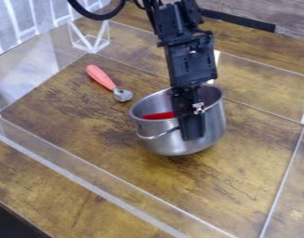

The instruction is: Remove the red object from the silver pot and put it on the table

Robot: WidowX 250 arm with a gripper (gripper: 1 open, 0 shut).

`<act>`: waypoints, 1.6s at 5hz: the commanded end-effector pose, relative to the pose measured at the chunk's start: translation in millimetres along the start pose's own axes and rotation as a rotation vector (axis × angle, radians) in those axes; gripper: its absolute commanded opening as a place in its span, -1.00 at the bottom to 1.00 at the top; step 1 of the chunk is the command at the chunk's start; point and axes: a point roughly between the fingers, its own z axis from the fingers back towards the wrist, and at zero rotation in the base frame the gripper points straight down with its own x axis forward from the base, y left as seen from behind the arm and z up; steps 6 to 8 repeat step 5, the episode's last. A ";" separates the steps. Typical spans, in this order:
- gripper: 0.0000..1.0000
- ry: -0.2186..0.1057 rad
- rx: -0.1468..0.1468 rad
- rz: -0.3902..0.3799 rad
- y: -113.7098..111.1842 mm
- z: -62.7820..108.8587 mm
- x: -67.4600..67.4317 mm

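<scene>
The silver pot (177, 130) sat tilted at the table's (67, 107) centre, the red object (159, 117) inside (nine o'clock side).

The black arm angles steeply down, its tool (188, 112) apparently clamped closed, tips partly hidden.

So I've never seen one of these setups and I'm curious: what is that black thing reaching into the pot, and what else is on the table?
It is a robot arm, seen from one camera looking down at the table from in front. Its claw reaches into the silver pot and is shut, apparently on the pot's near wall, not on the red object inside, though the grip itself is hidden. The pot looks tilted. Beside it lies a metal spoon with a salmon handle. The wooden table has low clear walls around it.
</scene>
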 end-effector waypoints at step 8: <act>-1.00 0.112 -0.145 -0.029 18.4 -63.1 -29.7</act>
